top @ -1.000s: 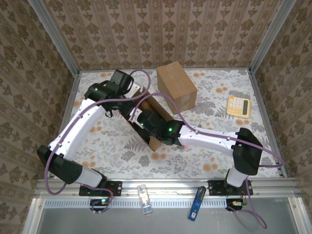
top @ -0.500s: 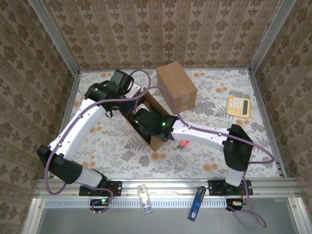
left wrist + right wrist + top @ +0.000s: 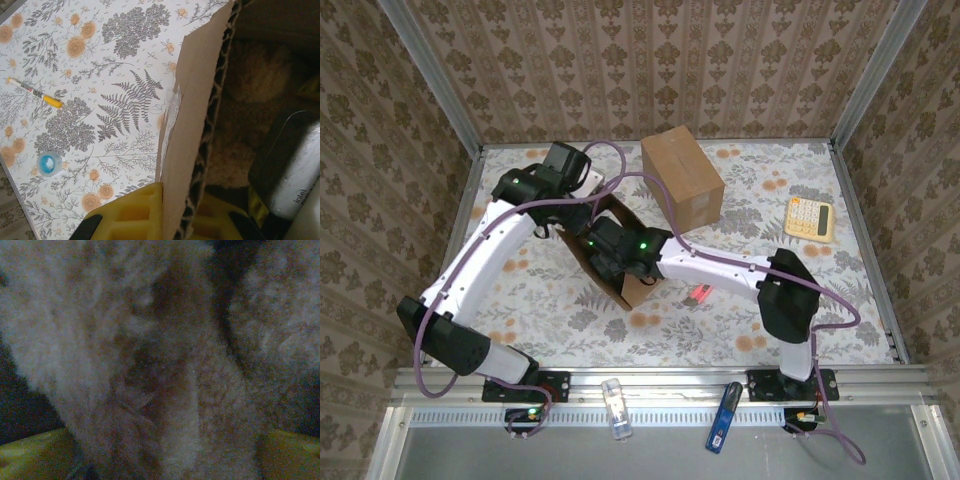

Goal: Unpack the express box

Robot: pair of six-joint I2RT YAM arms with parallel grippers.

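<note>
Things lie on the metal rail (image 3: 670, 385) at the near edge: a small clear container (image 3: 616, 406) and, to its right, a blue object (image 3: 723, 416) that I cannot name. Beyond the rail, on the flowered tabletop (image 3: 570, 340), a small red thing (image 3: 700, 292) lies just beside the right arm. Near the middle of the tabletop stands the open box (image 3: 632, 290) of brown cardboard, and both arms reach to it.

The right gripper (image 3: 160, 455) is down inside this box. Its yellow fingers (image 3: 30, 455) are spread wide with a brown furry toy (image 3: 165, 365) between them, and I cannot tell if they press on it. The left gripper (image 3: 175, 220) is clenched on a flap (image 3: 195, 115) at the far side of the box, one finger on each face of the cardboard.

On the tabletop outside this flap lie a pen (image 3: 35, 92) with a yellow end and a round blue cap (image 3: 49, 163), apart from each other. Farther back stands a closed box (image 3: 682, 178), close to the open one. A calculator (image 3: 809, 217) lies well apart, at the far right.
</note>
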